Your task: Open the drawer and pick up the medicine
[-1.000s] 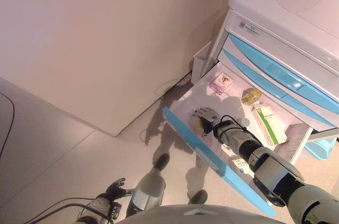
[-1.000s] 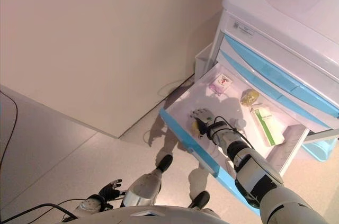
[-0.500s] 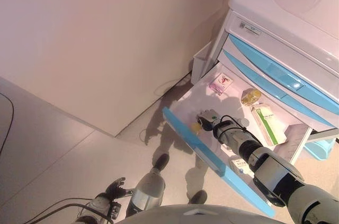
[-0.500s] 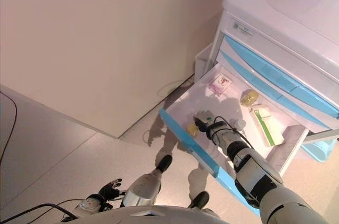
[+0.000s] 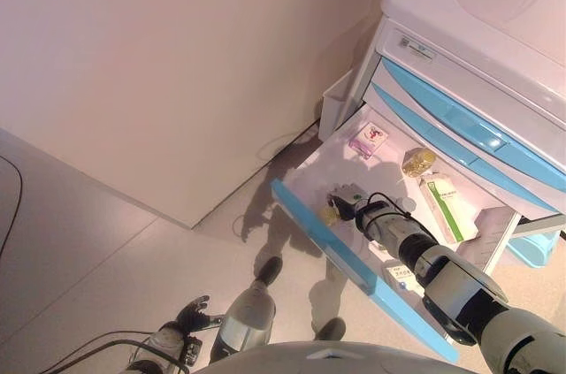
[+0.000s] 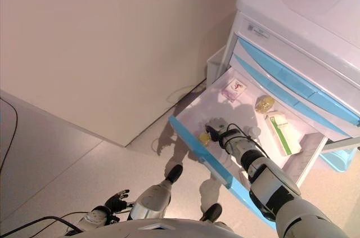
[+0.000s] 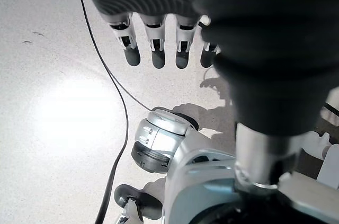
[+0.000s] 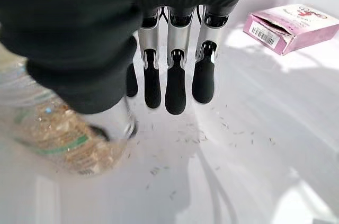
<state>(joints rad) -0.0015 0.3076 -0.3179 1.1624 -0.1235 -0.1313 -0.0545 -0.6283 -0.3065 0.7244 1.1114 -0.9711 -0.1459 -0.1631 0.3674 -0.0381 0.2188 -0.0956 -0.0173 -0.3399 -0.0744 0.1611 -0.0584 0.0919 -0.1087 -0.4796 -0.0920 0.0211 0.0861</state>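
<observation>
The drawer point(image 5: 311, 164) of the white cabinet point(image 5: 478, 3) stands open, its blue front point(image 5: 354, 268) pulled out. My right hand point(image 5: 347, 198) is inside it, low over the drawer floor, fingers point(image 8: 175, 75) partly curled. A small clear bottle with yellowish contents point(image 5: 328, 214) lies beside the hand toward the blue front. In the right wrist view the bottle point(image 8: 58, 134) sits next to my thumb, and the fingers are not round it. My left hand point(image 5: 190, 314) hangs low by the floor, fingers point(image 7: 158, 44) relaxed and empty.
Also in the drawer are a pink box point(image 5: 369, 138), a yellow-filled jar point(image 5: 419, 161), a green-and-white box point(image 5: 449, 206) and a small box point(image 5: 402, 277) by the front. Closed blue-fronted drawers point(image 5: 469, 118) sit above. A white side bin point(image 5: 336, 100) hangs on the cabinet.
My right hand lay spread over the small bottle; it has drawn back and turned, and the bottle now shows uncovered beside it. The left hand has not moved.
</observation>
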